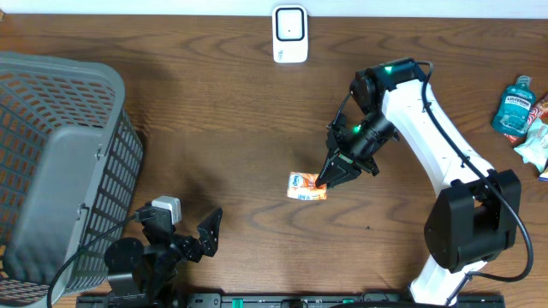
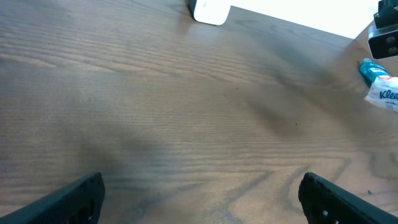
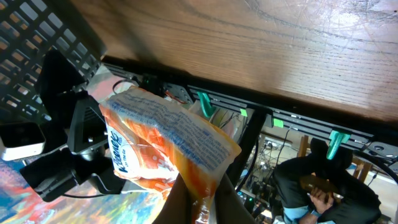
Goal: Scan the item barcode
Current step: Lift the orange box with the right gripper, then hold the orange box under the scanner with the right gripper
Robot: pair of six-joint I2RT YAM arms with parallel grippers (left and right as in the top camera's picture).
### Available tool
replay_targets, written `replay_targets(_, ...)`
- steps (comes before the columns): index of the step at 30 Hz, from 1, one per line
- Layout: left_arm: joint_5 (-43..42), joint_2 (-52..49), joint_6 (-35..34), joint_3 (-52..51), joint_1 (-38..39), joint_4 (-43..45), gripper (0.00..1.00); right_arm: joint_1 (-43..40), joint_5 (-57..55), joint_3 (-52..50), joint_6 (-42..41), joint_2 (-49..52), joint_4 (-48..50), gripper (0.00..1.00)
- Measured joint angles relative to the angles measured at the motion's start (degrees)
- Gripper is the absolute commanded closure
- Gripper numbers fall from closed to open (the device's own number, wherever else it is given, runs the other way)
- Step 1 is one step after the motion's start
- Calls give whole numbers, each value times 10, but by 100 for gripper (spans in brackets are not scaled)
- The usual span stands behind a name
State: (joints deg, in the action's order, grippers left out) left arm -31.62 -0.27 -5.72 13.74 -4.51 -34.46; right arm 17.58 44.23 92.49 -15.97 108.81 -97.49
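The right arm [image 1: 432,141], well apart from the basket [image 1: 60,62], has white links, black joints, two green lights and a black cable. The left arm [image 1: 145,252], beside the basket, is black with a pale block.

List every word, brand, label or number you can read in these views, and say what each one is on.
"Klee": on the white tissue pack, cut off by the frame edge.
Blue bottle: it has a label, too small to read.
Orange packet: blue logo and fine print, both too blurred to read.
White scanner: no readable text.
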Motion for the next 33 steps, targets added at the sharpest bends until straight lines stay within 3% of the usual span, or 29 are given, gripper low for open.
replay_targets(5, 0, 0, 0, 0, 0, 0, 1, 0, -27, -1, -3, 0, 72, 99)
replay_targets(16, 0, 0, 0, 0, 0, 0, 1, 0, -203, -4, 31, 0, 469, 99)
replay_targets(21, 0, 0, 0, 0, 0, 0, 1, 1, -288, -4, 61, 0, 595, 99)
replay_targets(28, 0, 0, 0, 0, 0, 0, 1, 2, -325, -4, 76, 32, 777, 99)
replay_targets(33, 0, 0, 0, 0, 0, 0, 1, 2, -333, -4, 111, 108, 955, 99)
